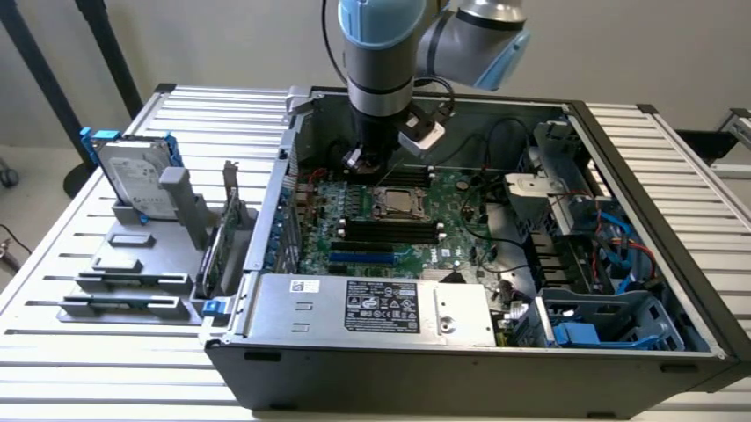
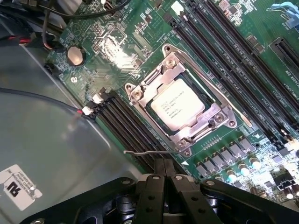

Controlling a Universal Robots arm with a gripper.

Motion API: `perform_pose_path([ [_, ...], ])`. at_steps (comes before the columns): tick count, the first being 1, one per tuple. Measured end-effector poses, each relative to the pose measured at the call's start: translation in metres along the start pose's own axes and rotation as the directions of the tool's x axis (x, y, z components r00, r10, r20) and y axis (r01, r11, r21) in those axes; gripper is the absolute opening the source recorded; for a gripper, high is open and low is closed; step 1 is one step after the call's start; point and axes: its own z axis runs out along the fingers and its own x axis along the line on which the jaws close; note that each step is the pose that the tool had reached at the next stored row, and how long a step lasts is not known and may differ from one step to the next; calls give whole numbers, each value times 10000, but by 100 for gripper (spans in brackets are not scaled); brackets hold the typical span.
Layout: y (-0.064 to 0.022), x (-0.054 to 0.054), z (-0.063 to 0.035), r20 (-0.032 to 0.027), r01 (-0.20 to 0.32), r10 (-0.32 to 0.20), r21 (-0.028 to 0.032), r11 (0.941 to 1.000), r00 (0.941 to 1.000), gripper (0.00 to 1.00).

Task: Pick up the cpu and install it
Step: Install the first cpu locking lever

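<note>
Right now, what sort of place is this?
Probably a robotics test bench for computer assembly: an open PC case on a slatted table, a robot arm over its motherboard, a hard drive racked alongside.

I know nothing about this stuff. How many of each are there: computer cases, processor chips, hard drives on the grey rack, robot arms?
Computer case: 1
cpu in its socket: 1
Hard drive on the grey rack: 1
Robot arm: 1
Total: 4

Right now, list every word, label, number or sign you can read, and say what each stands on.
"RU"-style mark: on the white sticker on the grey case wall.
Too blurred to read: printed lines on the cpu.
Too small to read: the power supply label.
Too small to read: the hard drive label.
</note>
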Motion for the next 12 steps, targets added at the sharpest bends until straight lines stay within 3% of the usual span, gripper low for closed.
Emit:
perform_pose_path([
  [8, -10, -5, 154, -2, 35, -35, -2, 10000, 10000, 11],
  [10, -24, 7, 200, -18, 42, -42, -15, 10000, 10000, 11],
  [12, -32, 12, 229, 19, 52, -52, -65, 10000, 10000, 11],
])
